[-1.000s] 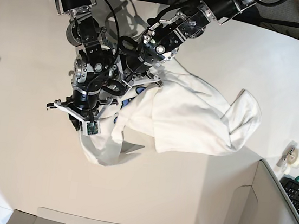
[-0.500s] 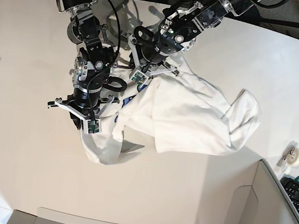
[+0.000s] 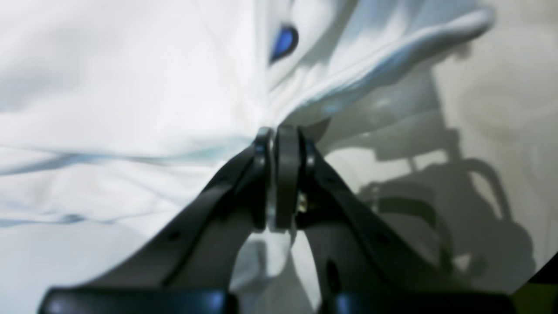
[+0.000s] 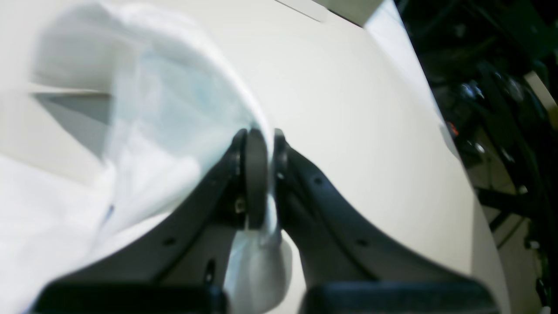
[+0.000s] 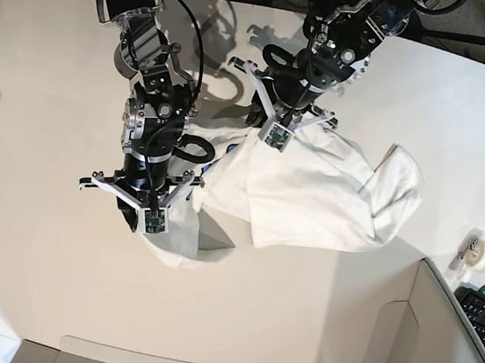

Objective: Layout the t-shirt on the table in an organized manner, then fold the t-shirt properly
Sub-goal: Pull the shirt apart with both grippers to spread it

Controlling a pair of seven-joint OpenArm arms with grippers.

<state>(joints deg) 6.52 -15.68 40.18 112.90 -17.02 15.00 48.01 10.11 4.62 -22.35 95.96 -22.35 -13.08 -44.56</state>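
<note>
Black jaws of the left gripper are pressed together on a bunched fold of the t-shirt, white cloth squeezed between the pads, a blue patch of print showing just beyond the pinch. Cloth fills the left of that wrist view; the table with the arm's shadow lies to the right. The right gripper is likewise clamped on a thin edge of the shirt, fabric billowing away to the left and a tuft hanging below the pads. Seen from the base camera, the left gripper pinches the shirt at its far edge near the middle of the table, while the right gripper holds the near-left end. The shirt sprawls crumpled between them and out to the right, plain side up. A tape roll sits at the far right.
</note>
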